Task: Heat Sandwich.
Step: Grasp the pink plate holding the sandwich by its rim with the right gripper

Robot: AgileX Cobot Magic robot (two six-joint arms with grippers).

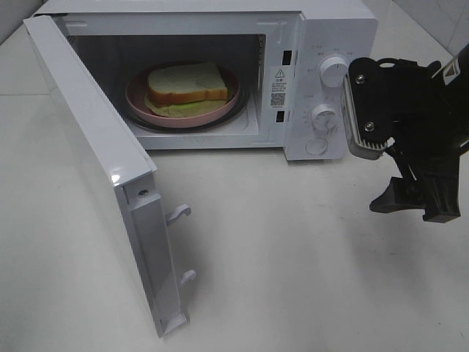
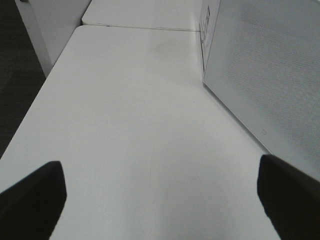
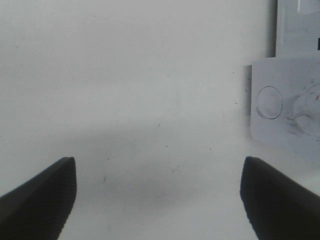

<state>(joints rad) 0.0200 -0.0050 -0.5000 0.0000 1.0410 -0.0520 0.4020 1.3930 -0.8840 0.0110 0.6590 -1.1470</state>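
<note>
Sandwich (image 1: 187, 83): square white bread slice with tan crust over pale green lettuce, lying on a round pink plate (image 1: 135, 95).

Plate: on the turntable inside the open cavity of a white microwave (image 1: 330, 29).

Microwave door (image 1: 88, 161): hinged on the left of the high view and swung wide toward the camera, two latch hooks showing on its free edge. Its outer face, with a dotted screen, fills one side of the left wrist view.

Control panel: upper knob (image 1: 334, 71), lower knob (image 1: 325, 116) and round button (image 1: 316, 146) in a column right of the cavity.

Surface: white table (image 1: 293, 249), matt, faintly scuffed. A second white tabletop (image 2: 140, 12) abuts its far end.

Room: light tiled wall (image 1: 440, 22) behind the oven; dark floor (image 2: 15, 75) beside the table.

Right gripper (image 3: 159, 161): near the front lower corner of the control panel, above bare tabletop, fingers spread wide. It holds nothing and touches nothing.

Left gripper (image 2: 161, 165): over the table just beside the door's outer face, fingers likewise spread wide, nothing between them, clear of the door.
</note>
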